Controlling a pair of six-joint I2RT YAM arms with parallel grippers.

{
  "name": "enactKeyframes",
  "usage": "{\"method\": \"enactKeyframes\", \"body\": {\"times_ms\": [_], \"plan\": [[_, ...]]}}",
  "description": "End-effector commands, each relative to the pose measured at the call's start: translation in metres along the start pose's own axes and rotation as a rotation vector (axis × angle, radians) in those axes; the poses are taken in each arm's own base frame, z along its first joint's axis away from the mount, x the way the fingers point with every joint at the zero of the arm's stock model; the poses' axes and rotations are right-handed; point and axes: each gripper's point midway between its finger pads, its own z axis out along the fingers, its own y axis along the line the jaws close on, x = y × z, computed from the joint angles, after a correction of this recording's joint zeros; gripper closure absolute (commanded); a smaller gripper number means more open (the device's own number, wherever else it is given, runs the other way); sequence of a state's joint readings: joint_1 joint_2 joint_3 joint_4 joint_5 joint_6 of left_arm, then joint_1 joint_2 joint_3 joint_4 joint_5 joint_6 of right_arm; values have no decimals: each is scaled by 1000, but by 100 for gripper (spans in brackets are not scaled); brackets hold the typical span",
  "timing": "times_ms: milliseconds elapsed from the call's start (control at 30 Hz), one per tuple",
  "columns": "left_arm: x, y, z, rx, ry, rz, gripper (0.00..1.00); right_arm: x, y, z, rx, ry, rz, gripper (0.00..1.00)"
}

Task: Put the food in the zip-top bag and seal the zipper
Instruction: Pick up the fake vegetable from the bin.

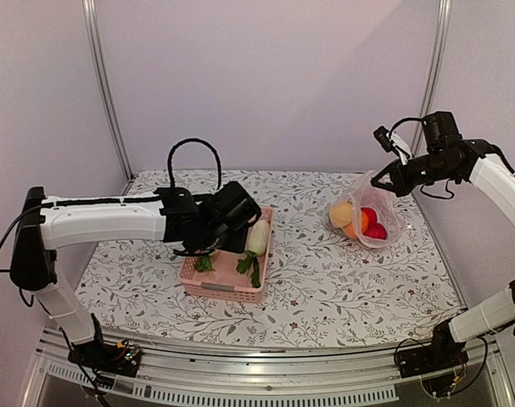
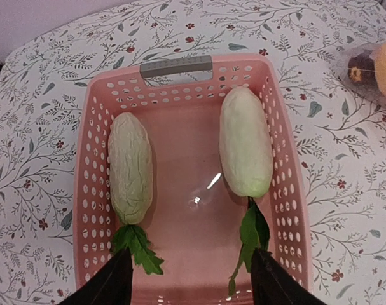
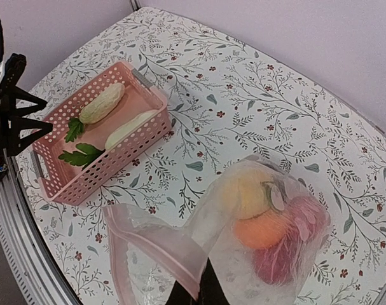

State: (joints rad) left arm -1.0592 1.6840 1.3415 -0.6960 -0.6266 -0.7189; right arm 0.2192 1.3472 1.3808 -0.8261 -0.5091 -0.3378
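left wrist shows the left hand (image 2: 189, 279) partly open above two radishes (image 2: 130, 166); the right hand (image 3: 199, 291) pinches the zip-top bag (image 3: 269, 241)

The top external camera is looking down from behind the arm bases over the whole counter (image 1: 325, 280). The left wrist camera is hovering close above the pink basket (image 2: 91, 190), facing down. The right wrist camera is looking obliquely from farther off, sharing that basket and the zip-top bag (image 3: 154, 244) with both.
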Motion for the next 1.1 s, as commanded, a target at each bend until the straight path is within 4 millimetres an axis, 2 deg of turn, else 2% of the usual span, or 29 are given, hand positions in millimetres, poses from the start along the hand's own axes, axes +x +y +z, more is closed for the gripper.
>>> {"method": "enactKeyframes", "body": {"times_ms": [0, 267, 700, 933, 1067], "plan": [[11, 14, 20, -25, 77, -20, 39, -8, 23, -12, -54, -27, -42, 100], [16, 27, 41, -56, 126, -31, 40, 9, 28, -3, -82, 2, -32, 100], [11, 58, 92, -189, 173, -26, 43, 16, 33, -4, -96, 6, -32, 100], [12, 65, 125, -242, 217, -15, 35, 17, 34, -5, -101, 6, -34, 100], [17, 66, 140, -252, 244, -11, 35, 17, 35, -4, -106, 8, -32, 100]]}}
